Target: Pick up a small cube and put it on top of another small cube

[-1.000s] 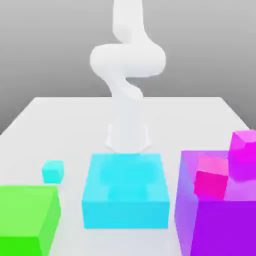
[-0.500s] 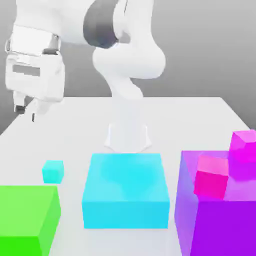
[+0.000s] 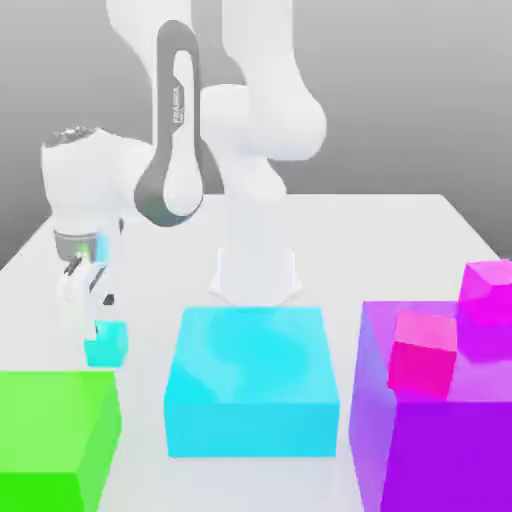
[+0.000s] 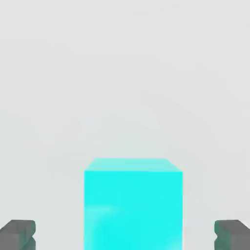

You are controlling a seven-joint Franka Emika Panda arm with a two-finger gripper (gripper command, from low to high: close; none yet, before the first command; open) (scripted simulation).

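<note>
Counter: white [image 3: 350, 240], running under the blocks, far edge straight across behind the robot's base.
Arm: white Panda [image 3: 258, 125] with dark trim, base standing on the counter behind the large cyan block; forearm bent over to the exterior view's left, hand pointing down.
Purple block: tall [image 3: 450, 455], at the exterior view's right, cut off by the picture edge, two small cubes on top.
Large cyan block: low and wide [image 3: 250, 385], front middle, between the green and purple blocks, bare on top.
Green block: exterior view's left front corner [image 3: 50, 425], partly cut off.
Pink cube: on the purple block [image 3: 423, 353], near its front.
Magenta cube: also on the purple block [image 3: 488, 292], farther back, apart from the pink one.
Small cyan cube: flat on the counter [image 3: 107, 345], behind the green block, well apart from the large cyan one.
Fingers: spread wide [image 4: 19, 235], down at the small cyan cube; in the hand view it shows between them, a gap on each side, nothing pinched.
</note>
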